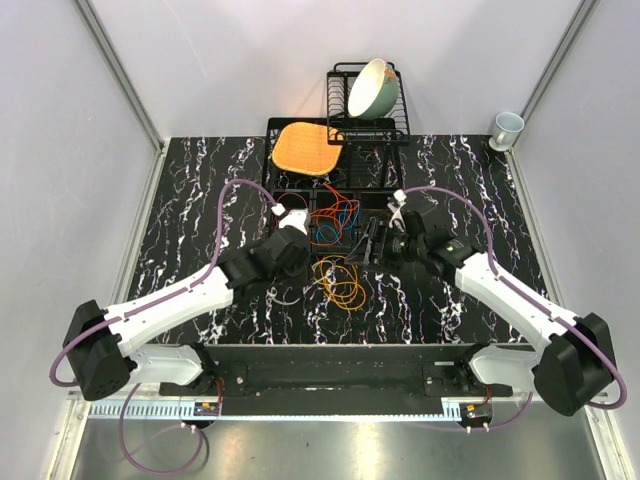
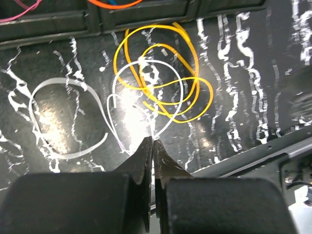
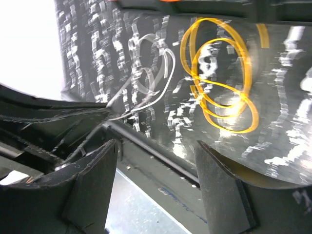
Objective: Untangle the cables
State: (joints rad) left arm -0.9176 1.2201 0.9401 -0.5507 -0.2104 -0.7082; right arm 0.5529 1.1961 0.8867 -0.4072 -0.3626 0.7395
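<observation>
Pinching white cable [image 2: 115, 80] – left claw [image 2: 152, 140] closed; right claw [image 3: 156, 146] wide, empty; tray [image 1: 378, 205] holds red-blue cables [image 1: 330, 222].

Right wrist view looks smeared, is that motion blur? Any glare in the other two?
Right wrist: yes, motion blur streaks the marbled table and the yellow cable, and the top-left corner is blown out white. Left wrist: sharp, but glare off the glossy table washes over the white cable. Top external: sharp, evenly lit.

orange cable [image 2: 114, 6] cut by top edge; white cable [image 2: 141, 61] end hidden in left hand [image 2: 152, 141]; right wrist view blurred.
</observation>
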